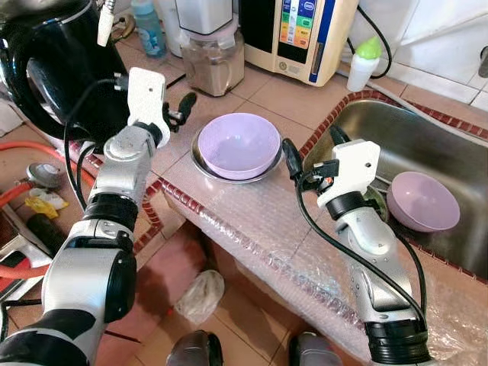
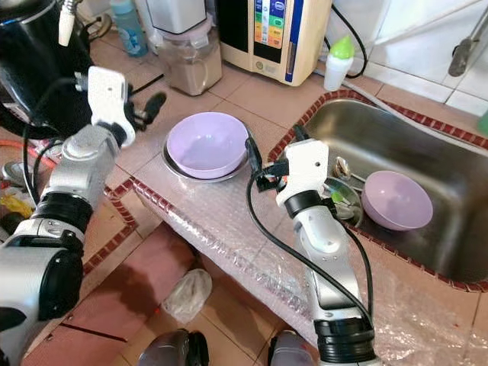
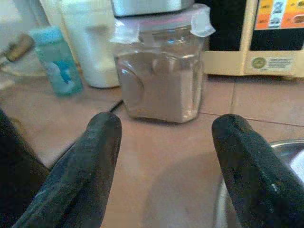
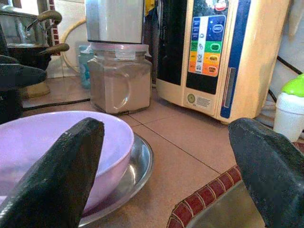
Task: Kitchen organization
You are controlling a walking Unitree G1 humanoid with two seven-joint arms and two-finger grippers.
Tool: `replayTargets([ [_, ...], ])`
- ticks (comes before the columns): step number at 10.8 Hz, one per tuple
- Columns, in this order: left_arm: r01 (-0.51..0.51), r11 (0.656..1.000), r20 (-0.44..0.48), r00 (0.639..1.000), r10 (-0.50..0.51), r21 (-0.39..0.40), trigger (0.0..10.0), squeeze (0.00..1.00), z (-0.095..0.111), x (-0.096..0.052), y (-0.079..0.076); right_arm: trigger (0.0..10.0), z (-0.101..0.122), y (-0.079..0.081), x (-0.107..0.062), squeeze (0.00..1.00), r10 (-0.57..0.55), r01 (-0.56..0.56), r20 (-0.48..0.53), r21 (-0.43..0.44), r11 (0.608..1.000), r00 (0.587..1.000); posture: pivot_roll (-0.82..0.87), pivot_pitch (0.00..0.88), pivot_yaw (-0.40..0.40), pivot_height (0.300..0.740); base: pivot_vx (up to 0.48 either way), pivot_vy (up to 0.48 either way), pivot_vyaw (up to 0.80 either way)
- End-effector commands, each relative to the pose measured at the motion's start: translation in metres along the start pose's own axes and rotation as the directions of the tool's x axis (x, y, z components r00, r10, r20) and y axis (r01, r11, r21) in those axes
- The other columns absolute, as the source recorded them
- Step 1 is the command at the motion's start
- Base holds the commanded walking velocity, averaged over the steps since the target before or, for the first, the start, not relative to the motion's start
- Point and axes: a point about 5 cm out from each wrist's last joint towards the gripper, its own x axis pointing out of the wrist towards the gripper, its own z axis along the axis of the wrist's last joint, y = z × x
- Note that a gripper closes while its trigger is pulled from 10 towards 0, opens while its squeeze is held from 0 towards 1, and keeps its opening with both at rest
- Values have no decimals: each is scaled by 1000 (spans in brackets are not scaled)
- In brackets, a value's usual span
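Note:
A purple bowl rests inside a shallow steel dish on the tiled counter. A second purple bowl lies in the steel sink. My left gripper hovers open just left of the counter bowl, pointing at a clear jar of brown powder. On the bowl's right, at the sink's brick rim, my right gripper is open too. In the right wrist view the bowl and dish lie just beyond its fingers. Neither gripper holds anything.
A black kettle stands at the far left. The jar, a blue bottle and a cream water machine line the back. A green-capped bottle stands by the sink. Bubble wrap covers the counter's front edge.

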Motion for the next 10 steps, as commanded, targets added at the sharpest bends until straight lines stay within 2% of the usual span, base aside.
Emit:
replayTargets([
  [1, 56, 991, -10, 998, -57, -120, 10000, 1000, 0, -1, -4, 10000, -1, 1, 1, 0, 1, -1, -3, -1, 1000, 1000, -78, 71, 86, 740, 0, 0, 0],
  [2, 159, 964, -61, 983, -176, -212, 10000, 1000, -7, -2, -17, 10000, -2, 1, 0, 0, 1, -1, -5, -2, 1000, 1000, -74, 72, 86, 740, 0, 0, 0],
  [3, 206, 938, -83, 968, -237, -280, 10000, 1000, -11, -4, -24, 10000, -3, 1, 1, 0, 2, -2, -5, -4, 1000, 1000, -74, 72, 86, 740, 0, 0, 0],
  [5, 231, 911, -110, 953, -282, -341, 10000, 1000, -13, -5, -28, 10000, -3, 3, 1, 0, 11, -12, -7, -6, 1000, 1000, -74, 71, 87, 740, 0, 0, 0],
  [7, 261, 898, -181, 923, -339, -354, 10000, 1000, -20, -10, -32, 10000, -4, 4, 0, 0, 13, -13, -9, -9, 1000, 1000, -77, 73, 91, 740, 0, 0, 0],
  [8, 278, 858, -200, 899, -391, -431, 10000, 78, -23, -12, -36, 10000, -4, 4, 0, 0, 13, -13, -9, -10, 1000, 1000, -76, 73, 91, 740, 0, 0, 0],
  [9, 265, 851, -228, 889, -398, -452, 0, 0, -27, -13, -37, 10000, -4, 4, 1, 0, 17, -17, -8, -14, 1000, 1000, -76, 72, 93, 740, 0, 0, 0],
  [10, 266, 849, -241, 882, -406, -457, 0, 0, -29, -15, -37, 10000, -5, 5, 1, 0, 18, -18, -8, -16, 1000, 1000, -76, 70, 96, 740, 0, 0, 0],
])
